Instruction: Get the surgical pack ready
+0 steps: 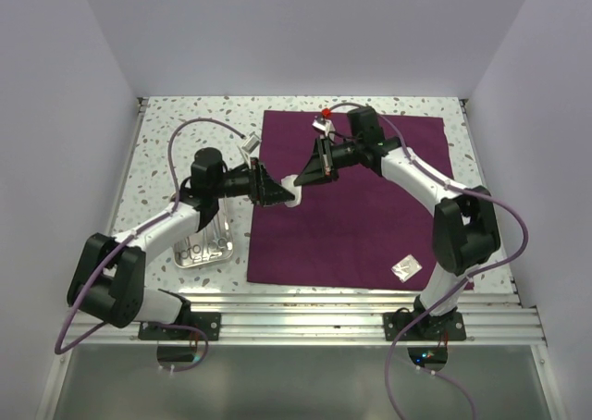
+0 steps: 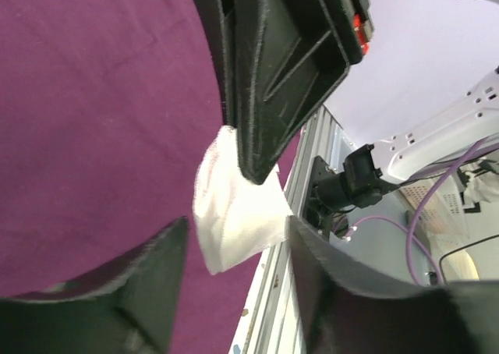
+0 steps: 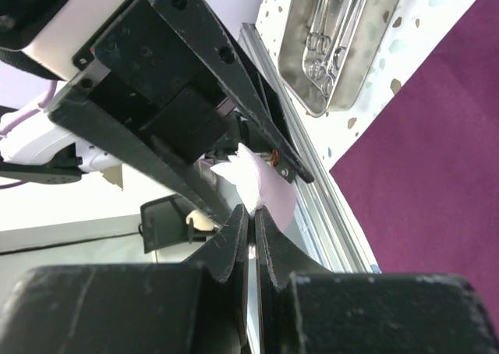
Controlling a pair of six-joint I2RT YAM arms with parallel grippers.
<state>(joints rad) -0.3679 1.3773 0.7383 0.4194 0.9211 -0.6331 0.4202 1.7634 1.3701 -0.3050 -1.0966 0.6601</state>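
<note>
The dark purple cloth [image 1: 361, 226] lies spread flat on the table. My right gripper [image 1: 308, 178] is shut on a white gauze square [image 1: 292, 196] and holds it above the cloth's left edge. In the right wrist view its fingertips [image 3: 251, 210] pinch the gauze [image 3: 257, 184]. My left gripper [image 1: 280, 194] is open, its jaws on either side of the hanging gauze [image 2: 234, 214] without touching it. The left wrist view shows the right gripper's fingers [image 2: 265, 97] coming down from above. The steel tray [image 1: 202, 253] with silver scissor-like instruments [image 3: 331, 34] sits left of the cloth.
A small pale packet [image 1: 405, 268] lies on the cloth near its front right corner. The tray's rim [image 3: 290, 54] is close under the left arm. An aluminium rail [image 1: 351, 304] runs along the table's near edge. White walls enclose the table.
</note>
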